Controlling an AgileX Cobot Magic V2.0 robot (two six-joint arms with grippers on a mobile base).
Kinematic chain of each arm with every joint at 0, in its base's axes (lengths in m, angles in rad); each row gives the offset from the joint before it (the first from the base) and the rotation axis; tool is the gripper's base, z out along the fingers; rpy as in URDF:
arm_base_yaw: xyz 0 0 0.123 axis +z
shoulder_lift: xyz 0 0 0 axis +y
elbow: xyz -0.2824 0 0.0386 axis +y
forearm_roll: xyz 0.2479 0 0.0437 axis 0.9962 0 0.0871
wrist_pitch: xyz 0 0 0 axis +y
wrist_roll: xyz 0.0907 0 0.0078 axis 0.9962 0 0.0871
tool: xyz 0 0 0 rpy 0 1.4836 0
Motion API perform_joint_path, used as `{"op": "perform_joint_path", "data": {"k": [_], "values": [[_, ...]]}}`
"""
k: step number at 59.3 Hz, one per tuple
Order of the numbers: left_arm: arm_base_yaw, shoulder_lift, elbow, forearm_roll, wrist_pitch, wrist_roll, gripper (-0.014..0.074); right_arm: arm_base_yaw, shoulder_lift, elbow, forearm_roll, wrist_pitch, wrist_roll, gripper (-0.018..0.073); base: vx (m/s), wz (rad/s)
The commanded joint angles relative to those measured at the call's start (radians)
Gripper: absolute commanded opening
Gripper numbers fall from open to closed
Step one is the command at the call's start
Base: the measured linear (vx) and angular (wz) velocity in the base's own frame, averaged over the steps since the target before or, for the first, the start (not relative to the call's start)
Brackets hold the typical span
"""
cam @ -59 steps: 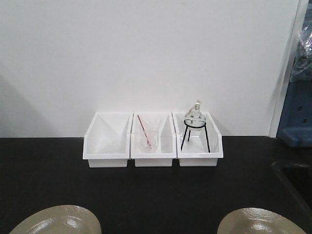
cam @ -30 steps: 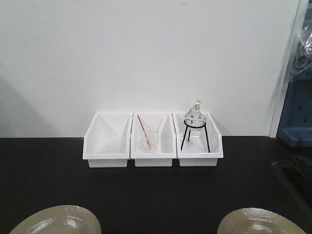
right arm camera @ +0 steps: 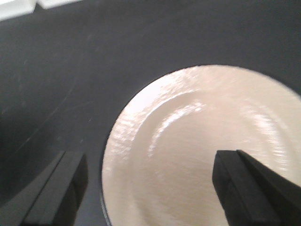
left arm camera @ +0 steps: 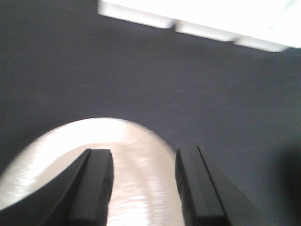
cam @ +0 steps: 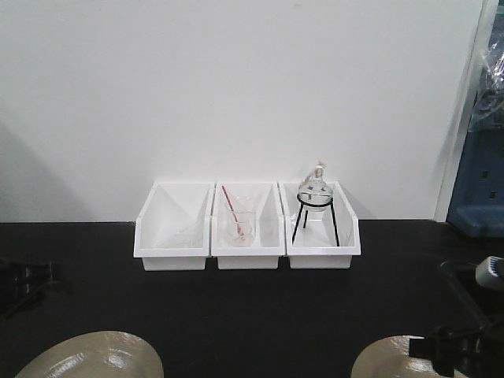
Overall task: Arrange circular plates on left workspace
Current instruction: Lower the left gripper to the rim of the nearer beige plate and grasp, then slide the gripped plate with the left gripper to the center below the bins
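Two round glossy beige plates lie on the black countertop [cam: 252,315] at the near edge of the front view, one at the left [cam: 90,358] and one at the right [cam: 394,358]. My left gripper [cam: 25,280] is open; in the left wrist view [left arm camera: 143,188] its jaws hover over the right part of the left plate [left arm camera: 70,155]. My right gripper [cam: 458,346] is open wide; in the right wrist view [right arm camera: 150,188] its jaws span the left half of the right plate [right arm camera: 202,141], the left finger [right arm camera: 61,188] over bare counter. Neither gripper holds anything.
Three white bins stand in a row at the back by the wall: an empty-looking one [cam: 173,228], one with a beaker and a red rod [cam: 248,228], one with a flask on a black stand [cam: 323,228]. The sink recess [cam: 480,287] is at the right.
Both arms have come into the front view: the left gripper at the left edge, the right gripper over the right plate. The plates and bins have not moved.
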Motion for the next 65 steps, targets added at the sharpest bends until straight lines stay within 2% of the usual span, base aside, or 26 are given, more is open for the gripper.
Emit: {"op": "perform_joint_path", "data": {"k": [1,7,16,24,30,34,40,49,55,65], "values": [[0.070,0.017,-0.069,-0.195,0.050,0.080,0.0429,-0.005,0.002,-0.037,0.113,-0.014,-0.128,0.0580,0.00,0.00],[0.191,0.052,-0.074,-0.249,0.125,0.090,0.0429,-0.005,0.015,-0.037,0.198,0.008,-0.210,0.0580,0.00,0.00],[0.378,0.092,-0.074,-0.186,0.243,0.105,0.0429,-0.005,0.017,-0.037,0.266,0.013,-0.278,0.0580,0.00,0.00],[0.459,0.158,-0.074,-0.117,0.376,0.163,0.0429,-0.005,0.017,-0.037,0.288,0.013,-0.296,0.0580,0.00,0.00],[0.463,0.214,-0.057,-0.139,0.438,0.223,0.0429,-0.005,0.017,-0.037,0.287,0.013,-0.296,0.0580,0.00,0.00],[0.454,0.239,-0.034,-0.171,0.434,0.264,0.0429,-0.005,0.017,-0.037,0.287,0.013,-0.296,0.0580,0.00,0.00],[0.437,0.262,-0.005,-0.178,0.417,0.320,0.0429,-0.005,0.017,-0.037,0.287,0.012,-0.297,0.0580,0.00,0.00],[0.404,0.282,0.038,-0.177,0.349,0.325,0.0429,-0.005,0.017,-0.037,0.284,0.013,-0.297,0.0580,0.00,0.00],[0.389,0.302,0.054,-0.178,0.344,0.350,0.0429,-0.005,0.017,-0.037,0.284,0.014,-0.297,0.0580,0.00,0.00],[0.362,0.342,0.055,-0.179,0.344,0.348,0.0429,-0.005,0.017,-0.037,0.283,0.020,-0.297,0.0580,0.00,0.00]]}}
